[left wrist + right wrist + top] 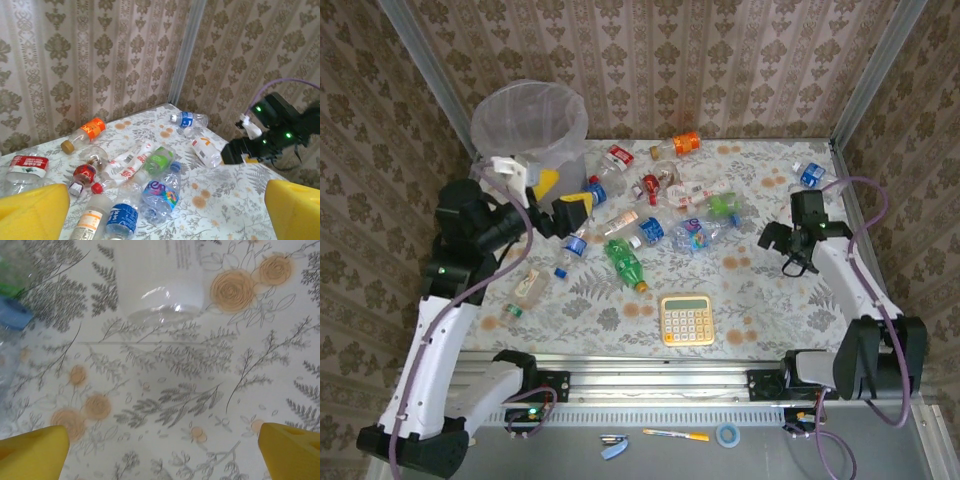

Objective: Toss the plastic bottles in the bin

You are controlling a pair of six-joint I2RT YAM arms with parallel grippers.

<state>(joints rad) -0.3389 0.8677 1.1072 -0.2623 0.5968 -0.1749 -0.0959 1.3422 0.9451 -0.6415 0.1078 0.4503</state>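
While top view shows bin (558,148), right wrist shows bottle (159,282).

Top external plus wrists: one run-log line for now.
left gripper open, empty | right gripper open, empty, over tablecloth by clear bottle | plastic bottles scattered on tablecloth | bin upright, back left

I can just read what looks like "ten" on one crushed bottle's (159,194) blue label; other labels blur.

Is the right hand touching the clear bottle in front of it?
Apart. Right wrist view: flowered cloth lies between the right hand and the clear bottle.
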